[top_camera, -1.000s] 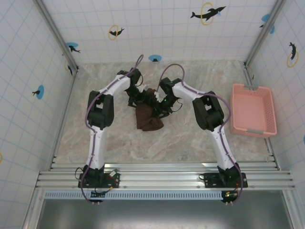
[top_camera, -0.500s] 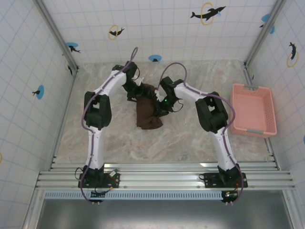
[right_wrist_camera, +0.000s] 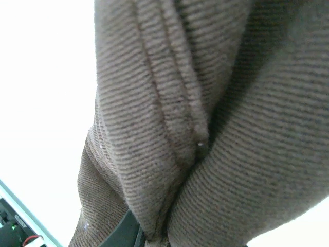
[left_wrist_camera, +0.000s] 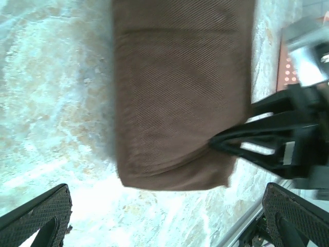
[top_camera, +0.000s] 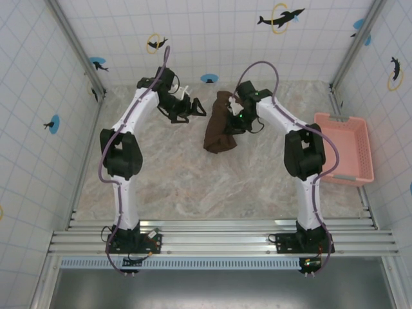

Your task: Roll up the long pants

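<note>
Pants (top_camera: pixel 219 123) sit folded toward the back of the table (top_camera: pixel 161 183), soft, limp and light. My right gripper (top_camera: pixel 237 120) pinches one edge; my left gripper (top_camera: pixel 193 107) hangs spread nearby. I'd grab the thick fold.

arms (top_camera: pixel 127 193): white links, black joints | cables (top_camera: pixel 257 63): purple | left claw (left_wrist_camera: pixel 165 206): black, pads (left_wrist_camera: pixel 41 208) seemingly knurled

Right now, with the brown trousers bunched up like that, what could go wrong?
The right claw pinches just one edge of the folded dark brown cloth trousers, so the layers could slip out or fall open. The left claw hangs open, apart from them, so nothing steadies the bundle.
</note>
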Motion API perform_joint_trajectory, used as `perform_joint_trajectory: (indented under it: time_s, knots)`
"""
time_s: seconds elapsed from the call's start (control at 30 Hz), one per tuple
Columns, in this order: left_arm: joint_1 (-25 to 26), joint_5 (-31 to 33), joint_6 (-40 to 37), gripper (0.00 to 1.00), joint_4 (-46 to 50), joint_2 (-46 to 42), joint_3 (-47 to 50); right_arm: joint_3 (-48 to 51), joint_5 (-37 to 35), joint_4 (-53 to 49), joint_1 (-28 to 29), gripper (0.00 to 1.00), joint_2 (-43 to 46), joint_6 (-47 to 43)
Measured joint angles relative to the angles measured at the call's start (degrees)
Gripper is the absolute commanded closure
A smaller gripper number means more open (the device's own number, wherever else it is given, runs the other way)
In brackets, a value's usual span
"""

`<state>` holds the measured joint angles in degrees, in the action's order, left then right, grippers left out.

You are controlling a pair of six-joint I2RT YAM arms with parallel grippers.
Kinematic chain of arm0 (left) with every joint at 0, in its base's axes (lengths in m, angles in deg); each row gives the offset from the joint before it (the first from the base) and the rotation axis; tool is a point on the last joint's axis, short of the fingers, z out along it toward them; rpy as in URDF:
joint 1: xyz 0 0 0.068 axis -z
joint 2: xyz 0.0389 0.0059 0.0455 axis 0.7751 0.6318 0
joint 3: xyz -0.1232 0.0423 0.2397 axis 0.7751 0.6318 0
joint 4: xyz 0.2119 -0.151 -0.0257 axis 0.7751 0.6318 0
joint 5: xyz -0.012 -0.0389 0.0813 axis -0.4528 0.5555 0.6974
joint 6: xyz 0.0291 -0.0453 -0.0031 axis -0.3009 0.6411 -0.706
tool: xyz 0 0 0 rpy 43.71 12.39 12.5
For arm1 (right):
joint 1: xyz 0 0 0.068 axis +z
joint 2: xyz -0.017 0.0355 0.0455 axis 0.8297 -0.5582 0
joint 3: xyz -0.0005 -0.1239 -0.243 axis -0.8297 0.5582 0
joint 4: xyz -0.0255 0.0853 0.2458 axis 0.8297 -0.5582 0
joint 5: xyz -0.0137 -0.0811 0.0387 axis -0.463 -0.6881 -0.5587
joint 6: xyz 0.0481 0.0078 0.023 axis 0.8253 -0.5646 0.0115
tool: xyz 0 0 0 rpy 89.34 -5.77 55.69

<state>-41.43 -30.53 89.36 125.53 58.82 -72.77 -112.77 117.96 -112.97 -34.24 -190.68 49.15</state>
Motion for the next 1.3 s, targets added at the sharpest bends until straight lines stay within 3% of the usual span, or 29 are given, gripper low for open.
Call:
perform_joint_trajectory:
  time_s: [0.3, 0.83, 1.07, 1.3]
  knots:
    - [-1.77, 1.92, -0.24, 0.03, -0.74, -0.35, 3.63, -13.38, -3.32, -7.37, -11.39, 1.00, 5.46, -1.07]
    - [-2.78, 1.88, -1.70, 0.03, -0.74, -1.70, 7.48, -18.47, -17.27, -17.81, -32.50, 1.00, 25.44, -5.22]
    - [-3.08, 1.70, -1.68, 0.02, -0.76, -1.75, 8.02, -8.24, -24.06, -21.18, -42.01, 1.00, 36.33, -9.55]
    - [-3.08, 1.66, -1.68, 0.03, -0.74, -2.25, 10.71, 3.98, -28.39, -22.47, -43.15, 1.00, 40.72, -12.13]
